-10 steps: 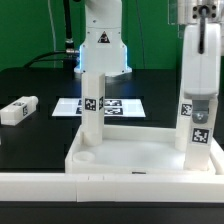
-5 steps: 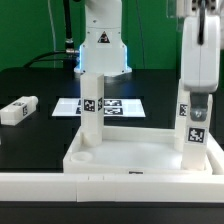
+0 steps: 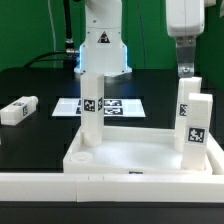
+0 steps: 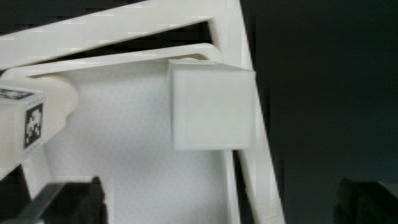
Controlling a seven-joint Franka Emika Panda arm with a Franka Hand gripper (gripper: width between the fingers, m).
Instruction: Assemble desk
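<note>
Exterior view: I see the fingers [image 3: 185, 70] hanging above the right end of the rimmed slab [image 3: 130, 155], clear of everything below. In the wrist view the two dark tips sit wide apart at the frame's edge with nothing between them, so I read the fingers [image 4: 217, 205] as open and empty.

The slab lies flat on the black desk [image 3: 40, 125], just behind the long white rail [image 3: 100, 186]. Three tagged legs stand upright in it. One leg [image 3: 92, 105] stands at the exterior view's left. The front right leg [image 3: 198, 125] and the rear right leg [image 3: 185, 100] stand close together on the other side.

A fourth leg [image 3: 18, 110] lies on its side on the desk, well apart to the left. The marker board [image 3: 125, 105] lies flat behind the slab.
</note>
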